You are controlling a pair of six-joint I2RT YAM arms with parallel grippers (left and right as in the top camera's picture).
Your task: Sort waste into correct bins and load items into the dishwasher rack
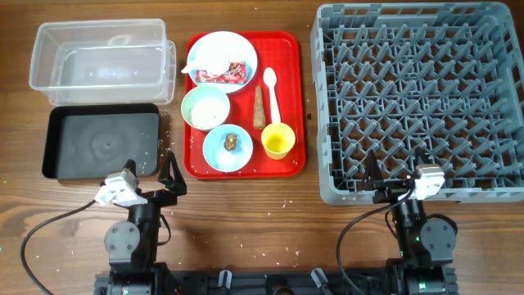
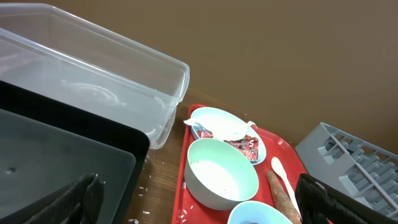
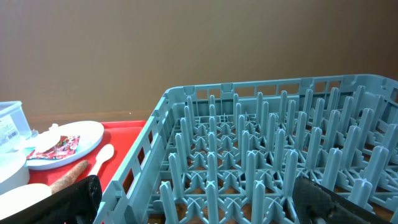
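On the red serving tray (image 1: 291, 90) a pale blue plate (image 1: 237, 47) holds a crumpled white napkin (image 1: 209, 56) and a red wrapper (image 1: 223, 75). Below it are a pale green bowl (image 1: 205, 108), a small blue bowl (image 1: 221, 156) with a brown lump (image 1: 232, 142), a yellow cup (image 1: 277, 140), a white spoon (image 1: 271, 90) and a brown stick (image 1: 259, 106). The clear tub (image 1: 102, 53) and black tray (image 1: 102, 141) lie left, the grey rack (image 1: 422, 98) right. My left gripper (image 1: 151, 176) and right gripper (image 1: 397, 168) are open and empty at the front.
Loose rice grains (image 2: 140, 190) lie on the wood between the black tray and the red tray. In the left wrist view the green bowl (image 2: 221, 174) is just ahead of the fingers. In the right wrist view the rack's rows of pegs are close ahead.
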